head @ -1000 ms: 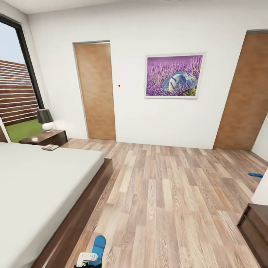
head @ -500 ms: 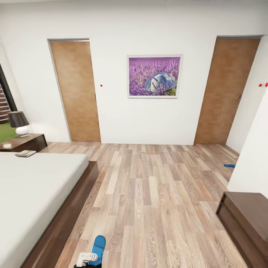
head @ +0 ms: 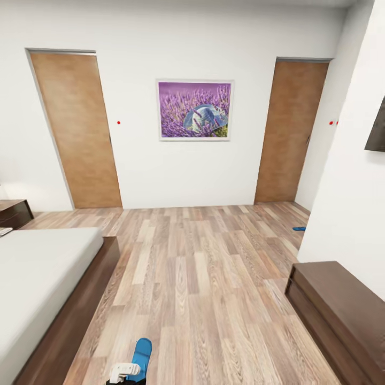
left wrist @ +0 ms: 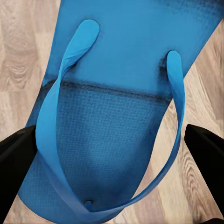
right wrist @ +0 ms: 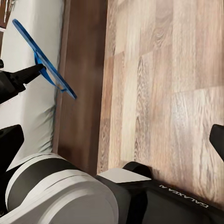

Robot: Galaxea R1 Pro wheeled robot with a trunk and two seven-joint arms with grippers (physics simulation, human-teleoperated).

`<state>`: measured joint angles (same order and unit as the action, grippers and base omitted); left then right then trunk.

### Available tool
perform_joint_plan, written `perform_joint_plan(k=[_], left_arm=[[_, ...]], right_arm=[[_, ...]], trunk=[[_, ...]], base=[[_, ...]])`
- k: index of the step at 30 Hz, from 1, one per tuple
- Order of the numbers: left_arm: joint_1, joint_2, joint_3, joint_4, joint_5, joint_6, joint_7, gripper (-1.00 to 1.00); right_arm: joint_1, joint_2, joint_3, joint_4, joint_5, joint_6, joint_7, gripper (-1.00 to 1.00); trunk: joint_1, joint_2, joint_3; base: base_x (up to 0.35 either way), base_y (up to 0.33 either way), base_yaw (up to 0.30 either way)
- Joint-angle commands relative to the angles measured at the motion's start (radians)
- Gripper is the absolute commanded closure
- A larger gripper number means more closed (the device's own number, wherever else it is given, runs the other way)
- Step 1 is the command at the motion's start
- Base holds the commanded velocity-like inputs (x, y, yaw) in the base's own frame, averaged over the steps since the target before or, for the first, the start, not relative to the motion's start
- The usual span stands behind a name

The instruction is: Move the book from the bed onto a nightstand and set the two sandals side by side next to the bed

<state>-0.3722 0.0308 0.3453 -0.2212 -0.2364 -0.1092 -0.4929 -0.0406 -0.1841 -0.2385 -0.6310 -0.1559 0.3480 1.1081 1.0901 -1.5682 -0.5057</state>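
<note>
At the bed's [head: 43, 278] foot, left gripper [left wrist: 112, 149] jaws clamp one blue sandal [left wrist: 116, 93]; right jaws gape empty. Its twin [head: 299, 229] lies at two o'clock: turning could shake the edge-pinched sandal loose.

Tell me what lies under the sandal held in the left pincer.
Under the sandal, held by the left pincer, striped wood-plank floor shows on both sides. The floor directly beneath the sole is covered.

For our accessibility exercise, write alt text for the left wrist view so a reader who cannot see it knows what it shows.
A bright blue sandal seen close up, strap side facing the camera, held between the two black fingers of the left claw. Its blue strap loops from two points on the sole to a toe post. Wood-plank floor shows behind it.
</note>
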Motion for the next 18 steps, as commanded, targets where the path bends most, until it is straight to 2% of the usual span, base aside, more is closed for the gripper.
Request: perform_joint_plan(k=[1,5,10,13,15,16,18], left_arm=[[-0.001,0.0,0.008,0.0,-0.011,-0.006,-0.004,1.0],[-0.001,0.0,0.008,0.0,-0.011,-0.007,-0.004,1.0],[-0.001,0.0,0.008,0.01,-0.011,-0.01,-0.004,1.0],[-0.001,0.0,0.008,0.027,-0.011,-0.011,-0.004,1.0],[-0.001,0.0,0.009,0.032,-0.011,-0.012,-0.003,1.0],[-0.001,0.0,0.009,0.033,-0.011,-0.012,-0.003,1.0],[-0.001,0.0,0.009,0.034,-0.011,-0.012,-0.001,1.0]], right_arm=[[-0.001,0.0,-0.001,0.0,-0.005,0.009,0.002,-1.0],[-0.001,0.0,-0.001,0.0,-0.005,0.009,0.002,-1.0],[-0.001,0.0,0.001,0.002,-0.004,0.008,-0.023,-1.0],[-0.001,0.001,0.005,0.003,-0.004,0.008,-0.133,-1.0],[-0.001,0.001,0.007,0.003,-0.004,0.007,-0.265,-1.0],[-0.001,0.001,0.007,0.003,-0.004,0.005,-0.298,-1.0],[-0.001,0.001,0.008,0.004,-0.004,-0.018,-0.415,-1.0]], trunk=[[0.0,-0.001,-0.001],[0.0,-0.001,-0.001],[0.0,-0.001,-0.001],[0.0,-0.001,-0.001],[0.0,-0.001,-0.001],[0.0,-0.001,-0.001],[0.0,-0.001,-0.001]], base=[[0.0,0.0,-0.263],[0.0,0.0,-0.208],[0.0,0.0,-0.047],[0.0,0.0,-0.007],[0.0,0.0,-0.003],[0.0,0.0,-0.002],[0.0,0.0,-0.001]])
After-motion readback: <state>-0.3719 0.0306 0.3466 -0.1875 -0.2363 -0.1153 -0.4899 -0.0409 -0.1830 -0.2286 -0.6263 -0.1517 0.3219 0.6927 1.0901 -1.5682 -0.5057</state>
